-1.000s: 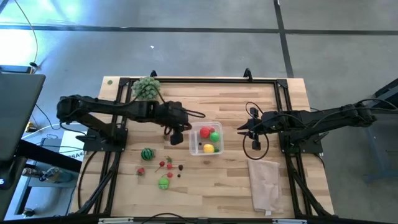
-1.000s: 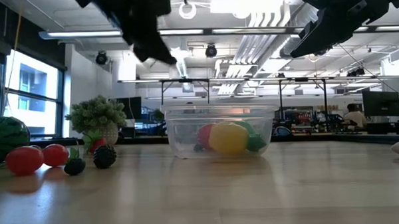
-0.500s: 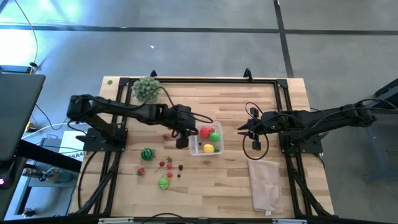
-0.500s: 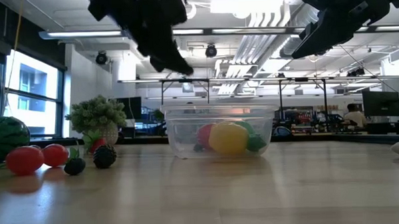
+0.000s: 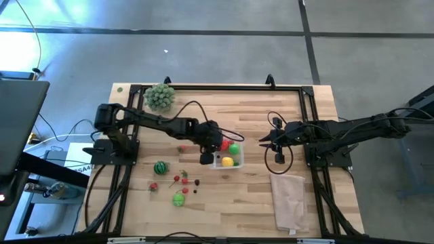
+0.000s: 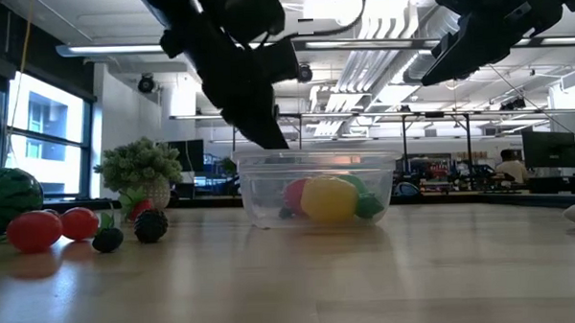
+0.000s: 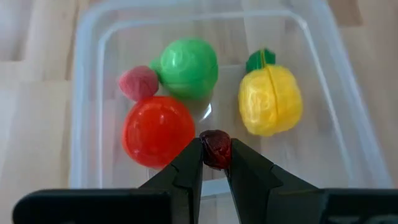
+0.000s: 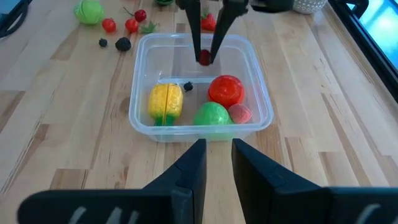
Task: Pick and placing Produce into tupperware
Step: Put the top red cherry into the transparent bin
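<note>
L gripper (image 7: 216,163) hangs over the near-left edge of the tupperware (image 5: 226,154), fingers pinched on a small dark-red berry (image 7: 215,148) — held just above the container's inside, not yet set down. The tupperware sits mid-table, a bit right of the loose produce. Inside it: a red round fruit (image 7: 158,130), a green one (image 7: 188,66), a small pinkish-red piece (image 7: 138,82) touching the green, a yellow fruit with green leaf (image 7: 270,100), plus a tiny dark berry (image 8: 188,86) by the yellow one.

Still out on the table, left of the container: striped green ball (image 5: 160,167), a green fruit (image 5: 178,198) nearer the front edge, and a few small red and dark bits (image 5: 185,179) between them.

R gripper (image 8: 217,160) waits well right of the tupperware, raised off the table, pointing at it — fingers nearly closed w/ a narrow gap, holding nothing.

Bushy pale-green plant (image 5: 159,96) stands at the far-left corner; folded beige cloth (image 5: 288,200) lies near-right.
</note>
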Available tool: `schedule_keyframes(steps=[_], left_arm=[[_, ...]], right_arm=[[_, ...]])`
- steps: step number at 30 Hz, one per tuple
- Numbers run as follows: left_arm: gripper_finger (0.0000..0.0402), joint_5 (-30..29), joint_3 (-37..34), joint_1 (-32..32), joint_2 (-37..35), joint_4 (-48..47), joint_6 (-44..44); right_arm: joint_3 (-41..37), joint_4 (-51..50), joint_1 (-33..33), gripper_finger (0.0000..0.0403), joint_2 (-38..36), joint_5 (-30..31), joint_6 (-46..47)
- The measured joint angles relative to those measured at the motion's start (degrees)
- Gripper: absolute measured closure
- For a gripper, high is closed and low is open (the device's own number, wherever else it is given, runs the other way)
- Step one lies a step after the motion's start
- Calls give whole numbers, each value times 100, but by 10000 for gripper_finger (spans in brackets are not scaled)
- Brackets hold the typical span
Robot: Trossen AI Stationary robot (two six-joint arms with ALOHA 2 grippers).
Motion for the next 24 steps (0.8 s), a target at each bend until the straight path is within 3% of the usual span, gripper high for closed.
schedule_keyframes(steps=[15,24], left_arm=[[336,160,118,-4,440,-216,97],[285,168,118,-4,440,-258,84]], right_arm=[[0,-27,0,336,0,0,0],[0,-25,-2,336,0,0,0]])
